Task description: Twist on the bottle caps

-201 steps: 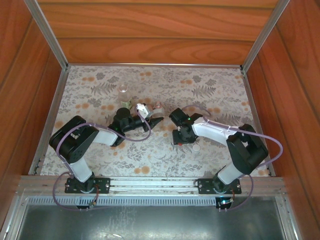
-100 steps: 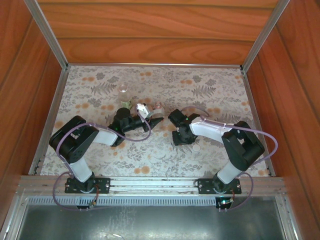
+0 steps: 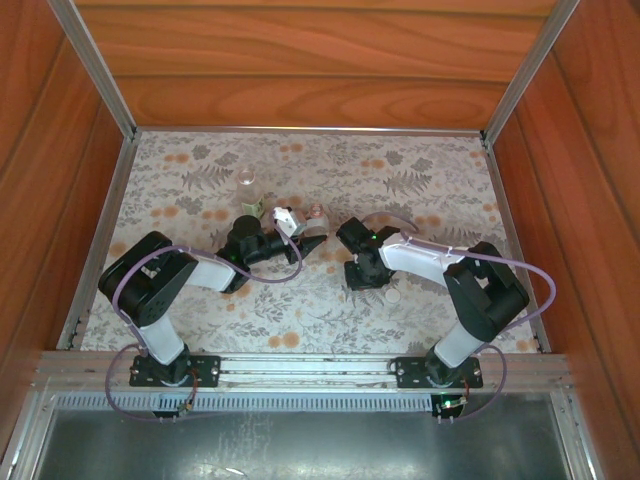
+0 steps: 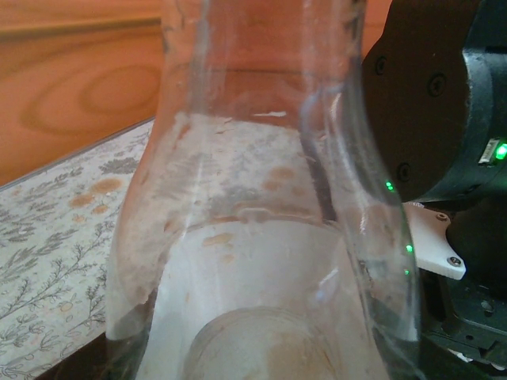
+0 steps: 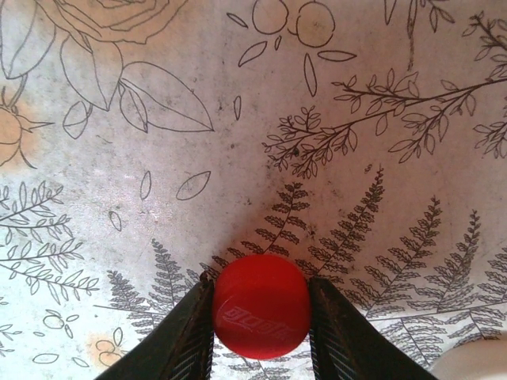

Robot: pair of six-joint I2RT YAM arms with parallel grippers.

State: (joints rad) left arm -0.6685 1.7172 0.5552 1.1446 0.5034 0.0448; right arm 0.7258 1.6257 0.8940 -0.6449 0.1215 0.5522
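A red bottle cap [image 5: 260,315] lies on the flowered tabletop, and my right gripper [image 5: 260,279] has come down over it, with both fingers pressed against its sides. From above, that gripper [image 3: 362,282] points straight down near the table's middle. A white cap [image 3: 394,296] lies just to its right, and its rim [image 5: 475,366] shows in the right wrist view. My left gripper [image 3: 314,240] is half open around a clear bottle [image 3: 318,212]. This bottle [image 4: 261,237] looms so close in the left wrist view that it hides the fingers. A second clear bottle [image 3: 246,182] stands farther back left.
The right arm's black wrist [image 4: 444,103] sits close on the right of the held bottle. Wooden walls and aluminium rails [image 3: 95,250] enclose the printed tabletop [image 3: 430,180].
The right gripper's jaws have narrowed onto the red cap, and the right arm has shifted slightly left. The left arm and its bottle have not moved.
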